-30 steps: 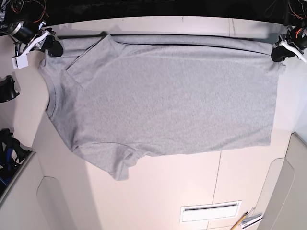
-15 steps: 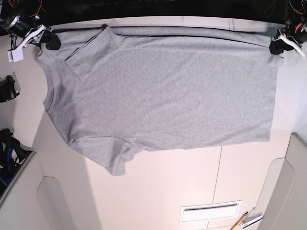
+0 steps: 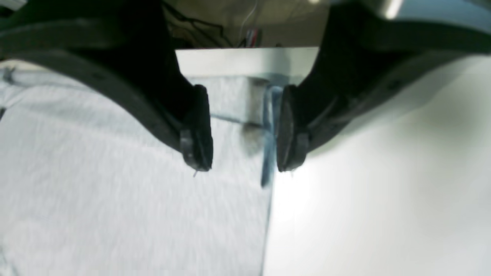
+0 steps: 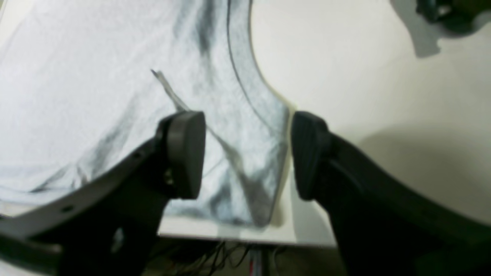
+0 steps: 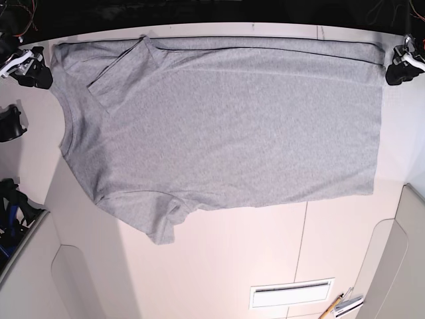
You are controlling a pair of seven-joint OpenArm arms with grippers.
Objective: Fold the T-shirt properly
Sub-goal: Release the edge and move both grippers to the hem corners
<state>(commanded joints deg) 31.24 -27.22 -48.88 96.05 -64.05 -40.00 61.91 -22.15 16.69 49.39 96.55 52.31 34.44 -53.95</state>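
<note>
The heather-grey T-shirt (image 5: 226, 126) lies flat on the white table (image 5: 219, 266), plain side up, neck at the left and hem at the right. No lettering shows. The far sleeve (image 5: 119, 70) is folded over the body. My right gripper (image 5: 32, 69) is open just off the far left shoulder corner; its wrist view shows that corner (image 4: 249, 161) lying between the spread jaws of the gripper (image 4: 245, 153). My left gripper (image 5: 397, 68) is open beside the far hem corner; in its wrist view the hem edge (image 3: 268, 153) lies under the open gripper (image 3: 241, 153).
The table's far edge (image 5: 265, 28) runs right behind the shirt. Black gear (image 5: 10, 123) sits at the left edge. A white slotted plate (image 5: 291, 292) and a pencil (image 5: 331, 308) lie near the front right.
Both grippers carried the shirt's far corners back toward the table's far edge, then let go and moved outward. The shirt now lies flat and stretched.
</note>
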